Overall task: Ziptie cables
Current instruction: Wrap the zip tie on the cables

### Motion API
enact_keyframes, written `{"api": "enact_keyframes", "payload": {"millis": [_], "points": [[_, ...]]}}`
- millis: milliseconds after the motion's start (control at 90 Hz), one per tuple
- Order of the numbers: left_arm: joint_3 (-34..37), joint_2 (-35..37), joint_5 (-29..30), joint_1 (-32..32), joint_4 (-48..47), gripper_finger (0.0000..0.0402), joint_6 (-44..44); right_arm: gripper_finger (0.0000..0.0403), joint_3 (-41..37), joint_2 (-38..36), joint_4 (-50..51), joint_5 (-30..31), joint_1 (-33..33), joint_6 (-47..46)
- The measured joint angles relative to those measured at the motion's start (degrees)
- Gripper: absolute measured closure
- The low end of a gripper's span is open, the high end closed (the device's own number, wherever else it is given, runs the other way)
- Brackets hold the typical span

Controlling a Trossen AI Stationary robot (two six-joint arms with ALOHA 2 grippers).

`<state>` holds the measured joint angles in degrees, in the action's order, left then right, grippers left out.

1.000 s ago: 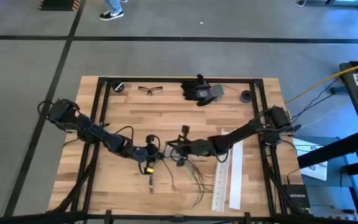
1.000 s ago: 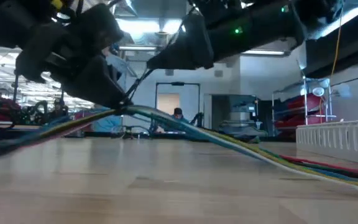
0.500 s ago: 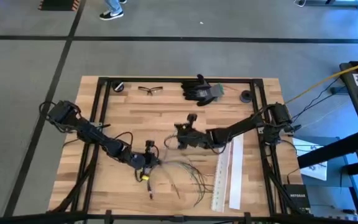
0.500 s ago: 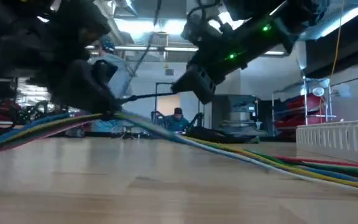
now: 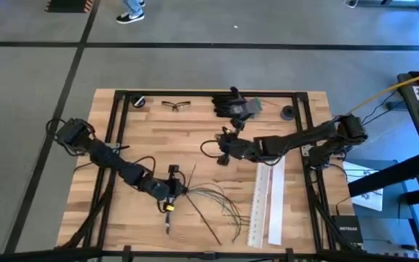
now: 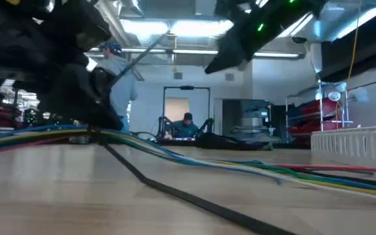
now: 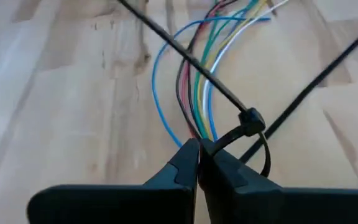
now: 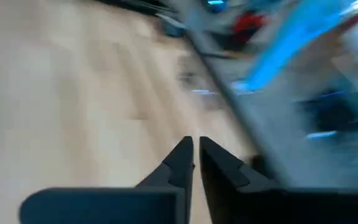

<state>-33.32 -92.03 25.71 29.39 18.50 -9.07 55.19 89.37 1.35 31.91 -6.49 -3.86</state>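
My left gripper pinches the cables at the ziptie, just left of the white strips. Right gripper is clenched, empty — I'd re-grip the tail and cinch slowly.

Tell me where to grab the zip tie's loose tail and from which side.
Grip the zip tie on its long free tail, lying flat past the cables. Come straight down from above, fingers across the strip: the left gripper already pinches the bundle.
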Motion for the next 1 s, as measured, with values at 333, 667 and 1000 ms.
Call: {"api": "enact_keyframes", "payload": {"millis": [333,667,1000], "points": [[-0.1,0.1,0.4,-0.2,0.8,0.0401,0.2,0.0231,-9.7,13.2,-37.7,-25.1,-6.1,-15.9],[-0.1,0.1,0.8,-1.2,2.1,0.0401,0.1,0.0264,1.9,28.4,-49.1,-33.4,-7.1,-16.9],[-0.1,0.1,1.3,-1.4,1.9,0.0401,-0.6,0.0339,3.4,28.6,-46.0,-34.4,-7.1,-15.9]]}}
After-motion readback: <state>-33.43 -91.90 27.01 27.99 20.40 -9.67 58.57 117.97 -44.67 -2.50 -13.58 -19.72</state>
